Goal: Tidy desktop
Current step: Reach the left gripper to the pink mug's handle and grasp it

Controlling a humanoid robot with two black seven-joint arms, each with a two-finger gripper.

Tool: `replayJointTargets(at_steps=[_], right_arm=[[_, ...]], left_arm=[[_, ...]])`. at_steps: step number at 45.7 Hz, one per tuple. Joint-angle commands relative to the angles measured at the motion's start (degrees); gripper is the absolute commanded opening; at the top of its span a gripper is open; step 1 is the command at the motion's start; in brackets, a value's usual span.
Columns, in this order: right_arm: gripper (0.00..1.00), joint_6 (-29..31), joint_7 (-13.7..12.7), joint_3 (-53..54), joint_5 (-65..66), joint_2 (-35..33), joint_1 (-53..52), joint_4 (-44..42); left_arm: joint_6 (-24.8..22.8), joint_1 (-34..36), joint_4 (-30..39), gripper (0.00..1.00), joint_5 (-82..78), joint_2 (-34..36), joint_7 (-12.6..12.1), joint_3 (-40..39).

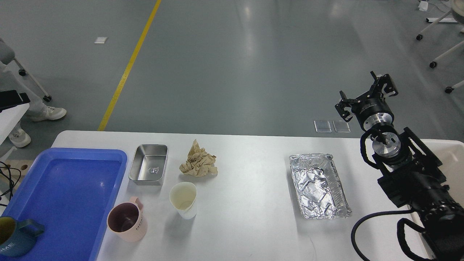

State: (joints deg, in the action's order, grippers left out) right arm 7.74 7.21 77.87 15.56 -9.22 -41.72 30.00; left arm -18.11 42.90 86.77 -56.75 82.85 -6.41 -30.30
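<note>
The white desktop (pixel 253 221) carries a blue tray (pixel 72 188) at the left with a dark blue mug (pixel 14 235) in its near corner. Beside the tray stand a pink mug (pixel 127 221), a paper cup (pixel 183 199), a small steel box (pixel 148 168) and a crumpled brown paper (pixel 198 161). A crinkled foil tray (pixel 319 185) lies at the right. My right gripper (pixel 366 92) is open and empty, held beyond the table's far right edge. Of my left gripper only a dark tip (pixel 12 99) shows at the left edge.
A beige bin (pixel 453 156) shows behind my right arm at the right edge. A person's shoes (pixel 40 114) stand on the floor at the far left. Chair legs on castors (pixel 433 63) are at the top right.
</note>
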Motion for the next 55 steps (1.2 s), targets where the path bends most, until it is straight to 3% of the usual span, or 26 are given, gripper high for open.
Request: replayJointTargets(at_steps=[1, 23, 40, 55], right_arm=[[1.0, 0.0, 0.0, -0.09, 0.0, 0.0, 0.06, -0.03], [1.0, 0.0, 0.0, -0.17, 0.0, 0.08, 1.12, 0.06], [1.0, 0.0, 0.0, -0.17, 0.0, 0.26, 1.82, 0.06], [1.0, 0.0, 0.0, -0.26, 0.0, 0.26, 2.44, -0.03]], left_arm=[[-0.17, 0.08, 2.26, 0.85, -3.27, 2.4, 0.61, -0.02], [-4.31, 2.89, 4.81, 0.85, -4.15, 3.37, 2.81, 0.24], [-4.31, 1.84, 4.37, 0.79, -12.85, -9.63, 2.72, 11.66], [-4.31, 2.1, 4.55, 0.75, -17.07, -14.21, 2.46, 19.84]])
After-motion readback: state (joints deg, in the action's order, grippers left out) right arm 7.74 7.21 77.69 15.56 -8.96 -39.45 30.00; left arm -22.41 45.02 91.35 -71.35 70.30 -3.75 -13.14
